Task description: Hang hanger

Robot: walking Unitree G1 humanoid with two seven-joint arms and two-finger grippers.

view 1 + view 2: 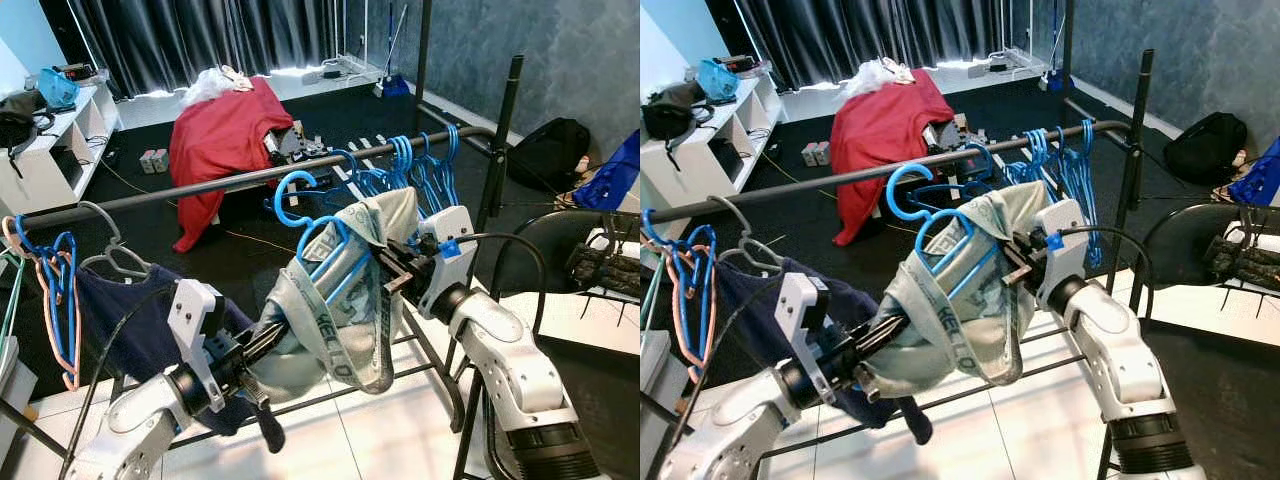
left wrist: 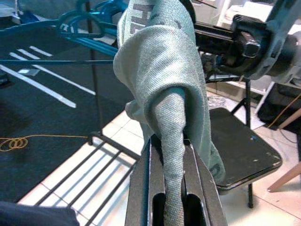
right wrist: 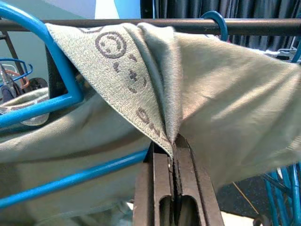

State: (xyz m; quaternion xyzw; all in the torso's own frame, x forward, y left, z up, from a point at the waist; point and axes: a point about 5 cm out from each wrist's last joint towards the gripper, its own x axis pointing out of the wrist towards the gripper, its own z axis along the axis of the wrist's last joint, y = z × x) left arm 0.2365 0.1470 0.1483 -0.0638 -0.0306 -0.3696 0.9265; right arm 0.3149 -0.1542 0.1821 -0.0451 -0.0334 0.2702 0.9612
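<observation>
- At the far left of the rail (image 1: 150,196), a dark navy garment (image 1: 130,320) hung with orange and blue hangers (image 1: 55,290); a swing of the load that way could have snagged them.
- The left gripper (image 2: 171,197) had its jaws closed on a bunched fold of the grey-green garment (image 1: 330,320), low and near. My judgement: if that pinch was only cloth, a pull toward the rail could have dragged the garment off the hanger rather than lifted it.
- The blue hanger (image 1: 325,255), draped in the garment, sat between the two arms, just near of the rail, its hook (image 1: 290,195) rising to about rail height. I could not tell whether the hook was over the rail; released early, it might have dropped to the tiled floor (image 1: 370,430).
- The right gripper (image 3: 173,188) had its jaws shut tight on the garment's patterned edge beside the hanger. Uneven tension between the arms could have tilted the hook away from the rail.
- At the right, empty blue hangers (image 1: 420,170) crowded the rail; the hook could have tangled there.
</observation>
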